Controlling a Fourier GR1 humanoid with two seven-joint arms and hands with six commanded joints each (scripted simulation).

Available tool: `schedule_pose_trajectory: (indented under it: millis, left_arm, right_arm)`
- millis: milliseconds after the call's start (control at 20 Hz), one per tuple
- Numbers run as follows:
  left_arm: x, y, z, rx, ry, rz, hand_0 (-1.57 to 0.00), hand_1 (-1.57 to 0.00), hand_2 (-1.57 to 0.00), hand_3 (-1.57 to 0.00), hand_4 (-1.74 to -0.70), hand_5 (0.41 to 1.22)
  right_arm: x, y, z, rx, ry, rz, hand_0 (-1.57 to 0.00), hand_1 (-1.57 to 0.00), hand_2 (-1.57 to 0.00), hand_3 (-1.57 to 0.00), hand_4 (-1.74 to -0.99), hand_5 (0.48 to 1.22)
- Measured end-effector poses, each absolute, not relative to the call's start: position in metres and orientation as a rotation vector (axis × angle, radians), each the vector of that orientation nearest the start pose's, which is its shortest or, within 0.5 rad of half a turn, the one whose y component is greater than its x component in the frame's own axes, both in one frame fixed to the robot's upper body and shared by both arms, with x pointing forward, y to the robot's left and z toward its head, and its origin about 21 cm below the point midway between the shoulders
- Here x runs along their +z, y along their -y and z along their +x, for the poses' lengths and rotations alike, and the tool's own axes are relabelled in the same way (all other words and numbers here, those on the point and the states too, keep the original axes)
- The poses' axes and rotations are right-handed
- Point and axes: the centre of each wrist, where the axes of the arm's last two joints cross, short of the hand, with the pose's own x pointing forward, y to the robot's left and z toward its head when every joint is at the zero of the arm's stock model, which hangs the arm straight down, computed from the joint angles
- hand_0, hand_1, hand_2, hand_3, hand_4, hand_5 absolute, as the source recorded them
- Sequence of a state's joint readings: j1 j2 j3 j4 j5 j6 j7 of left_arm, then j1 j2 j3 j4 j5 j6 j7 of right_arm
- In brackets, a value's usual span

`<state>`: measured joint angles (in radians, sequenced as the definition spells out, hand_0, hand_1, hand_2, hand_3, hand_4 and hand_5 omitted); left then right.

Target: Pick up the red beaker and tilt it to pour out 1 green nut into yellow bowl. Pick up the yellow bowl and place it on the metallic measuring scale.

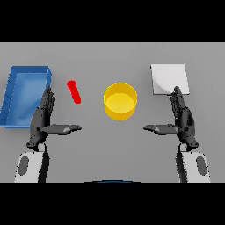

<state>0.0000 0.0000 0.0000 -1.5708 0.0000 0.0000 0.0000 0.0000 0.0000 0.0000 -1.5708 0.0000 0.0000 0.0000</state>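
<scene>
Plain grey table (110, 149) under even light.

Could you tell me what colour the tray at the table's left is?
Blue tray, head view.

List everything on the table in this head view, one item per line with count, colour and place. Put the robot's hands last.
tray: one, blue, rectangular with raised walls, far left of the table, partly behind the left hand.
beaker: one, red, slim and standing upright on the table, between the tray and the bowl, touching neither.
bowl: one, yellow, round, centre of the table; nothing can be made out inside it.
scale: one, pale metallic square plate, right of the bowl, its near edge partly behind the right hand.
table: one, grey, under everything.
left hand: one, dark, fingers straight, thumb pointing inward, lower left, holding nothing.
right hand: one, dark, fingers straight, thumb pointing inward, lower right, holding nothing.
</scene>
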Motion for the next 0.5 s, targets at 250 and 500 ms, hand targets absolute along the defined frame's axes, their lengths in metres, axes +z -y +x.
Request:
schedule_pose_trajectory:
  millis: [250,500]
  left_arm:
    - [-0.002,-0.235,0.253,0.001,1.565,0.005,0.0,0.0,0.0,0.0,-1.09,0.623]
    - [0.007,-0.236,0.227,-0.148,1.621,0.109,0.0,0.0,0.0,0.0,-1.1,0.615]
  right_arm:
    - [-0.003,0.228,0.248,0.0,1.571,0.0,0.0,0.0,0.0,0.0,-1.128,0.66]
    - [-0.001,0.216,0.225,0.278,1.725,-0.175,0.0,0.0,0.0,0.0,-1.126,0.668]
